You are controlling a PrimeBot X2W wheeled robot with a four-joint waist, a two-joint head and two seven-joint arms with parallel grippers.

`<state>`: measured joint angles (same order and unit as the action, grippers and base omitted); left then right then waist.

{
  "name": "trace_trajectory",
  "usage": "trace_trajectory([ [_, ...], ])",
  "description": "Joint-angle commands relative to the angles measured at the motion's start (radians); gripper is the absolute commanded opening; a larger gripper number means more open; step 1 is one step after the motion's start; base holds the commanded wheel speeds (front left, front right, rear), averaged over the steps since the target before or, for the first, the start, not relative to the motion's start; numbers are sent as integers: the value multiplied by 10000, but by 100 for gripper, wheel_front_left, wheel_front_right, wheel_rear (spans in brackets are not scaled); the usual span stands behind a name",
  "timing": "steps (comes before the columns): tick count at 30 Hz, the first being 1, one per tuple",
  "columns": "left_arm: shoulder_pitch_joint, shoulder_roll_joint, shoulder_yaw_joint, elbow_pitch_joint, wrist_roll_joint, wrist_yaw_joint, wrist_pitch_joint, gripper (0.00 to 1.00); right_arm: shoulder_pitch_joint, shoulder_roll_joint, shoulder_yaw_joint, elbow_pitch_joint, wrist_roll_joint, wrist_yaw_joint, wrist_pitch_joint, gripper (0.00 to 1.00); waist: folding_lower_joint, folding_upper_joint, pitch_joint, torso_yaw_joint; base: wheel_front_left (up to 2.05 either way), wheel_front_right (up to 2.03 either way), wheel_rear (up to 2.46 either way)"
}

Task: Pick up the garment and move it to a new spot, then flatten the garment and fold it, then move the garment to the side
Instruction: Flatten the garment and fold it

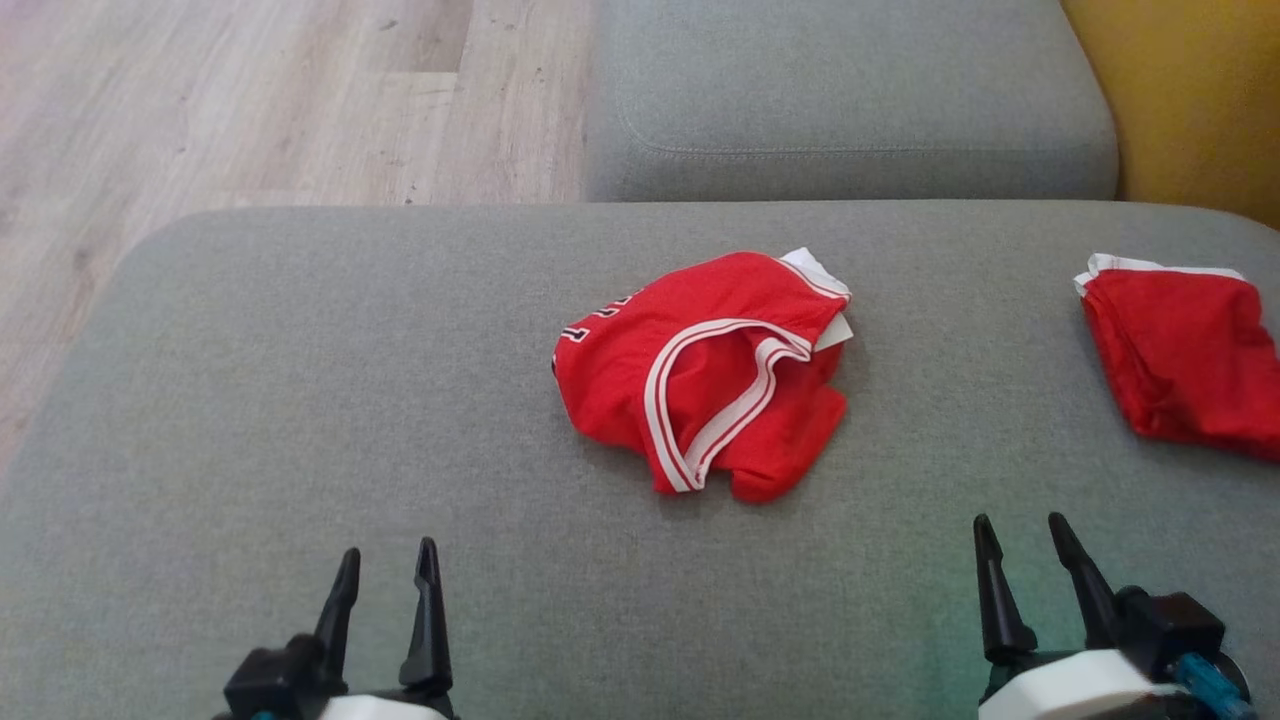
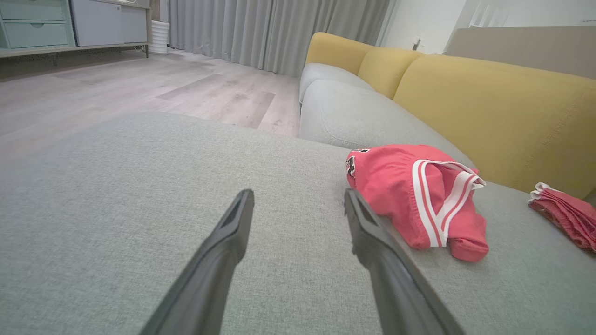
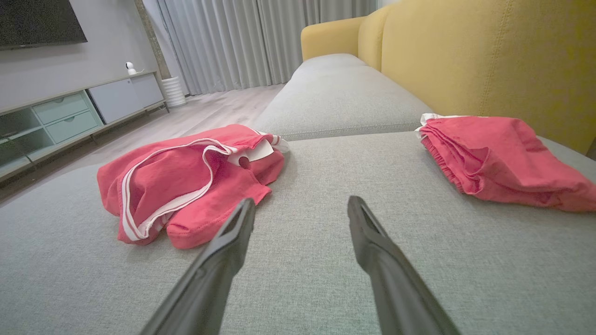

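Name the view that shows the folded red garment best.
The right wrist view: the folded red garment lies close and almost whole, its stacked layers visible. The head view crops it at the right edge; the left wrist view catches just a small part.

The left gripper [image 1: 389,548] and right gripper [image 1: 1020,520] each had two long, pointed black fingers on black blocks, with white casings.

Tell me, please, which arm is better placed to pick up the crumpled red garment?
Probably right, narrowly. The crumpled garment lies about midway between both open pincers, but its loose near edge sits nearer the right pincer than the left pincer.
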<state>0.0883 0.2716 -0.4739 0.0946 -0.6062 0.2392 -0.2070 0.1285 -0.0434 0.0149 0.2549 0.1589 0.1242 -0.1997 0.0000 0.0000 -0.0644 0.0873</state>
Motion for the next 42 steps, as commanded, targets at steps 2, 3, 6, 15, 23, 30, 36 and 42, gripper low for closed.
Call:
trace_trajectory([
  [2,-437,132,291,-323,44,71,-12,100,-661,-68,218,-311,82,65,-136,100,0,0,49,-48,0,0,0],
  [3,-443,133,275,-324,48,69,-9,100,-670,-68,205,-320,76,65,-139,100,0,0,74,-72,0,0,0],
  [6,-498,128,174,-317,86,39,36,100,-704,-68,163,-387,52,65,-141,100,0,0,185,-154,0,0,0],
  [15,-1963,-433,-1137,472,717,-712,575,100,-1061,-68,157,-713,-93,65,-23,100,0,0,946,-586,0,0,0],
  [23,-3880,-1370,-2037,2870,1256,-1404,713,100,-1663,-68,428,-896,-130,65,79,100,0,0,1939,-1472,0,0,0],
  [30,-4812,-1682,-2112,4911,1346,-1583,351,100,-1940,-68,446,-798,-99,65,-32,100,0,0,2384,-2157,0,0,0],
  [36,-5290,-1779,-2134,5834,1411,-1646,73,100,-1978,-68,470,-688,-62,65,-128,100,0,0,2475,-2392,0,0,0],
  [42,-5654,-1924,-2133,6453,1387,-1705,-233,23,-1995,-68,505,-589,10,65,-221,100,0,0,2459,-2519,0,0,0],
])
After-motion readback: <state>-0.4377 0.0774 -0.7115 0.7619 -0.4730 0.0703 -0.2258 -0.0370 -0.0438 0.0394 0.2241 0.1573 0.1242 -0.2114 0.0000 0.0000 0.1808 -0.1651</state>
